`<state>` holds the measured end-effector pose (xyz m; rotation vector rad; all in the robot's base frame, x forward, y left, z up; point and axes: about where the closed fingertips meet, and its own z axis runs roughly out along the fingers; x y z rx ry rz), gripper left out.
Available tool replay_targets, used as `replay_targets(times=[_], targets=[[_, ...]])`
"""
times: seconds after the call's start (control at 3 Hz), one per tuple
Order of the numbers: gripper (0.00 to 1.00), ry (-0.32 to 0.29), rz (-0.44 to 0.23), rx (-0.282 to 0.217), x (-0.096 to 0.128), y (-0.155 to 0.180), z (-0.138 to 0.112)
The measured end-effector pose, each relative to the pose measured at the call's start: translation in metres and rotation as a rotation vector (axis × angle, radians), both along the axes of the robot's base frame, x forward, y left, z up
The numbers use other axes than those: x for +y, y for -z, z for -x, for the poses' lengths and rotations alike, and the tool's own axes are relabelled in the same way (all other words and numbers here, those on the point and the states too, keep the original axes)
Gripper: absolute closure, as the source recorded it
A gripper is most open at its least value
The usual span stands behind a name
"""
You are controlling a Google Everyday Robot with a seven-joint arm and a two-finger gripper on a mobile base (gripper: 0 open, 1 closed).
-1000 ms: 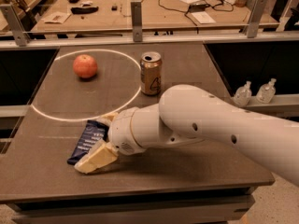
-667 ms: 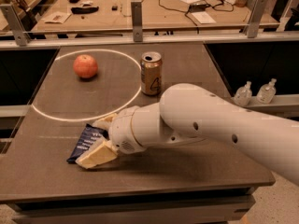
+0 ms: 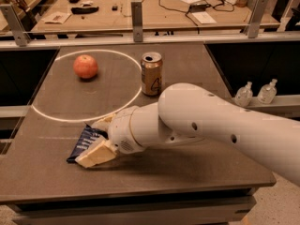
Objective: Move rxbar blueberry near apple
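The rxbar blueberry (image 3: 81,144), a dark-blue flat wrapper with white text, lies on the table's front left, just outside the white circle. My gripper (image 3: 93,140) is down at the table surface right on the bar, covering its right part, with the white arm (image 3: 197,121) reaching in from the right. The apple (image 3: 86,66), red-orange and round, sits at the far left inside the circle, well away from the bar and the gripper.
A gold can (image 3: 152,73) stands upright on the circle's right edge, behind the arm. The dark table (image 3: 187,172) ends close in front of the gripper. A rail with posts (image 3: 136,14) runs along the back, and two small bottles (image 3: 255,93) stand to the right.
The arm and gripper have barely shifted over the bar. The bar, the apple and the can stay where they were.
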<state>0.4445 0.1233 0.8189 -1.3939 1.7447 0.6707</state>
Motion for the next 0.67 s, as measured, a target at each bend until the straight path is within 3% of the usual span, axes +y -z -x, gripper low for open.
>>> replay_targets(times=[0.33,0.67], targets=[[1.00,0.000,0.000,0.000,0.000,0.000,0.000],[1.00,0.048,-0.023,-0.004,0.006,-0.002,-0.017]])
